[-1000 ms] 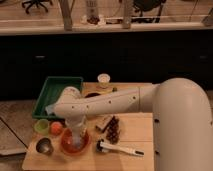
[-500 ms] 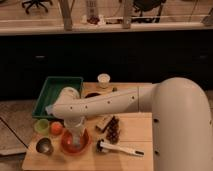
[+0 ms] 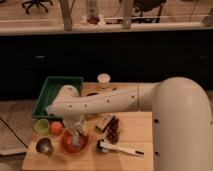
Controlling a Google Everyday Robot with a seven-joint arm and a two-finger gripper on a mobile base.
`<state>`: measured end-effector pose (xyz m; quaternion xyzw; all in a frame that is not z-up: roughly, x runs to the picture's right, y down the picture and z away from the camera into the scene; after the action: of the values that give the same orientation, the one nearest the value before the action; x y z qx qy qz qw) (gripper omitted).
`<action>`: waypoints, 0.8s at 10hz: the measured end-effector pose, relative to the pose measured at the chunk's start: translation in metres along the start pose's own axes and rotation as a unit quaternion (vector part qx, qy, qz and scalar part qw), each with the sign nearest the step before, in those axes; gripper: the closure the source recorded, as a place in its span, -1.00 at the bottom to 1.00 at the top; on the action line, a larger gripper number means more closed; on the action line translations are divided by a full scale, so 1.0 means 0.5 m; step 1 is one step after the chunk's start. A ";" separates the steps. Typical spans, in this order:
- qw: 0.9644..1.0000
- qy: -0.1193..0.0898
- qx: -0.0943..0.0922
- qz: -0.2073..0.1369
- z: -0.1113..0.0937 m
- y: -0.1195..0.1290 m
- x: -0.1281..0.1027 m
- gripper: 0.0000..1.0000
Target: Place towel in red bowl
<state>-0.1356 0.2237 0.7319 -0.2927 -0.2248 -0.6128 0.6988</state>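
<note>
Red bowl (image 3: 86, 145) sits near the front-left corner of the wooden table (image 3: 137, 127), next to an orange (image 3: 56, 128) and a metal cup (image 3: 44, 146). The white arm (image 3: 95, 104) reaches down so its gripper (image 3: 77, 133) hangs directly over the bowl. A pale towel (image 3: 70, 137) is bunched beneath it, seemingly inside the rim. Whether the gripper is clamped on the cloth or open cannot be told. To do this well, let go only once all the cloth is within the rim, then lift straight up.

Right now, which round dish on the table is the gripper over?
The shallow red bowl: the gripper hangs over it, while the small green bowl, steel cup and white cup stand aside.
</note>
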 end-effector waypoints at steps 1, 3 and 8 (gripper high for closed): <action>1.000 0.000 0.000 -0.001 -0.003 -0.002 0.001 -0.60; 1.000 -0.002 0.000 -0.003 -0.010 -0.007 0.005 -0.60; 1.000 -0.007 -0.001 0.004 -0.035 -0.009 0.019 -0.60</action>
<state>-0.1394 0.2045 0.7260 -0.2986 -0.2280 -0.6079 0.6995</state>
